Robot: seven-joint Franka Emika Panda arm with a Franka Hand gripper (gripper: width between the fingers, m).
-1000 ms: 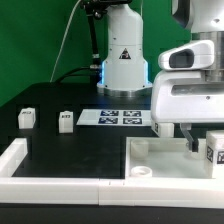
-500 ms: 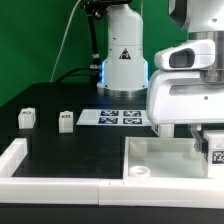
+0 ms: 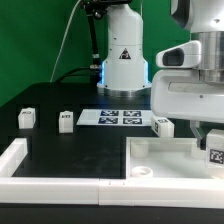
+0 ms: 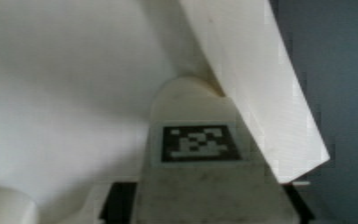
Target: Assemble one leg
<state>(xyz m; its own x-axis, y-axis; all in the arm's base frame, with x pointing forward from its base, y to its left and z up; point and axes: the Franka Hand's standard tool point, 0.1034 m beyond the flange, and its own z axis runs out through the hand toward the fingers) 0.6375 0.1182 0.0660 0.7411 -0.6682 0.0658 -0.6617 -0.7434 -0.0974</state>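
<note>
Currently, gripper (image 3: 212, 140): low over tray (image 3: 165, 165), placed for fitting.
Jaws: clamped on leg (image 4: 197, 150), tag outward.
Leg position: between jaws, against tray wall.
Spare legs (image 3: 27, 118): well apart, untouched.

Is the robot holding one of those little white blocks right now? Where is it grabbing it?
Yes, it looks so: a leg sits between the jaws of the gripper, gripped at its top end, tag facing the wrist camera. The contact itself is hidden.
</note>
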